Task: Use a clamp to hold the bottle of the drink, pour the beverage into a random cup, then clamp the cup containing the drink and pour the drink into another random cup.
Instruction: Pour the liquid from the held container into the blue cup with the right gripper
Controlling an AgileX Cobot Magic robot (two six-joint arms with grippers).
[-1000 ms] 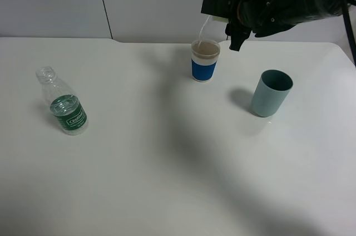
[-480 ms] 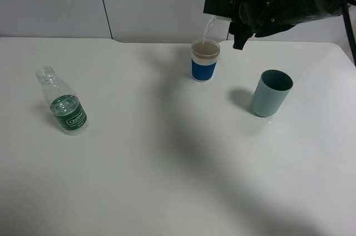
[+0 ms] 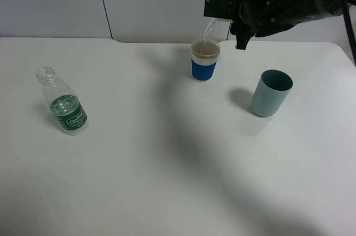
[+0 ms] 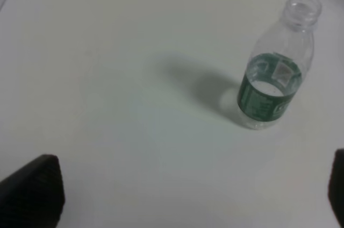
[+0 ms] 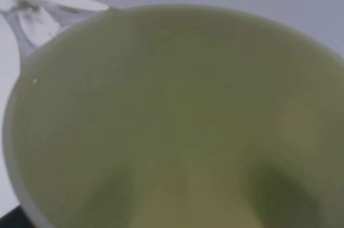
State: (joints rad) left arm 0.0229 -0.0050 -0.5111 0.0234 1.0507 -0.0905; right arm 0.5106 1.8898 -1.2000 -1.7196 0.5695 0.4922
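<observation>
The bottle [image 3: 65,108] stands uncapped on the table at the left, clear with a green label; it also shows in the left wrist view as the bottle [image 4: 271,85]. My left gripper [image 4: 185,196] hovers open short of it, two dark fingertips [image 4: 32,190] showing at the frame edges. High at the back, my right gripper [image 3: 227,9] is shut on a tilted cup [image 5: 177,120] with a pale yellow-green inside. A thin stream [image 3: 207,27] falls from it into the white cup with a blue band [image 3: 204,60] standing below.
A teal-green tumbler [image 3: 271,93] stands upright to the right of the blue-banded cup, apart from it. The white table [image 3: 167,180] ends at a back edge just behind the cups, with a pale wall beyond.
My right gripper has stayed at about the same height with the tilted cup, and the stream keeps running into the blue-banded cup. The bottle and tumbler have not moved.
</observation>
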